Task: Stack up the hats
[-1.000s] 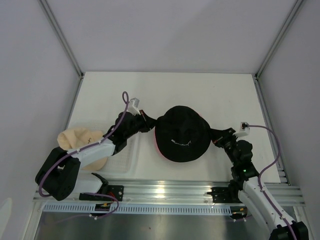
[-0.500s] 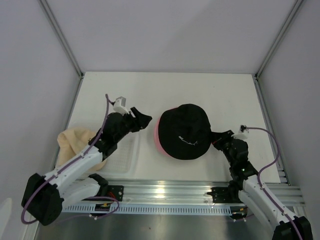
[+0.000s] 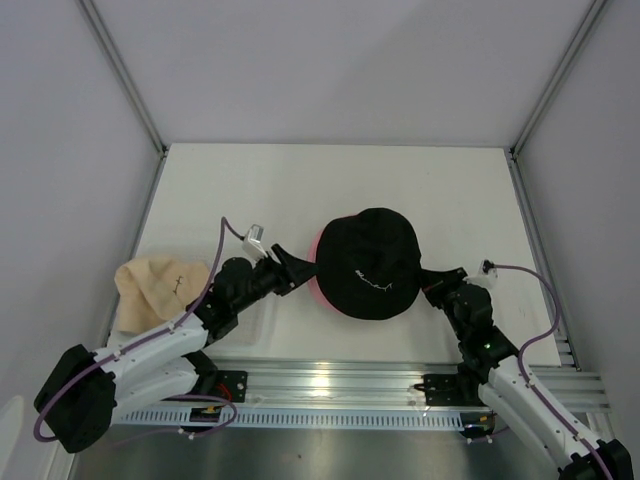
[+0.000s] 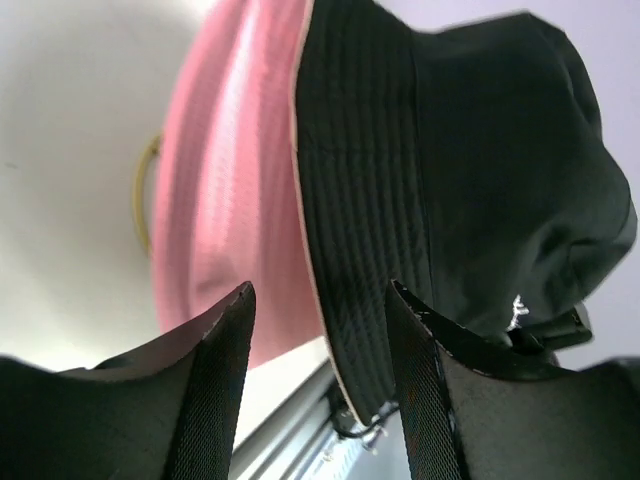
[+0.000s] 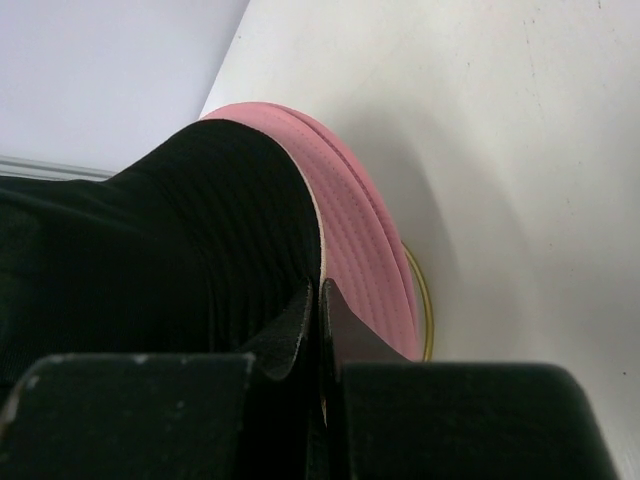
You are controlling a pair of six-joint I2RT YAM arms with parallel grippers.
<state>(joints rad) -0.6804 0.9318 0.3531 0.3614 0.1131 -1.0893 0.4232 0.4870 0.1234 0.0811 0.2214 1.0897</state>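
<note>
The black hat with small white script lies on top of a pink hat at the middle of the table. My right gripper is shut on the black hat's right brim, with the pink hat just under it. My left gripper is open at the stack's left side. In the left wrist view the edge of the black hat's brim hangs between my left gripper's spread fingers, beside the pink hat. A beige hat lies apart at the far left.
A clear shallow tray lies under my left forearm, between the beige hat and the stack. A thin yellow rim shows under the pink hat. The metal rail runs along the near edge. Walls close in the table's other sides.
My left gripper let go of the black hat's left brim, opened and drew back, then came in again at the brim. The black hat shifted slightly right. The right gripper kept its hold.
</note>
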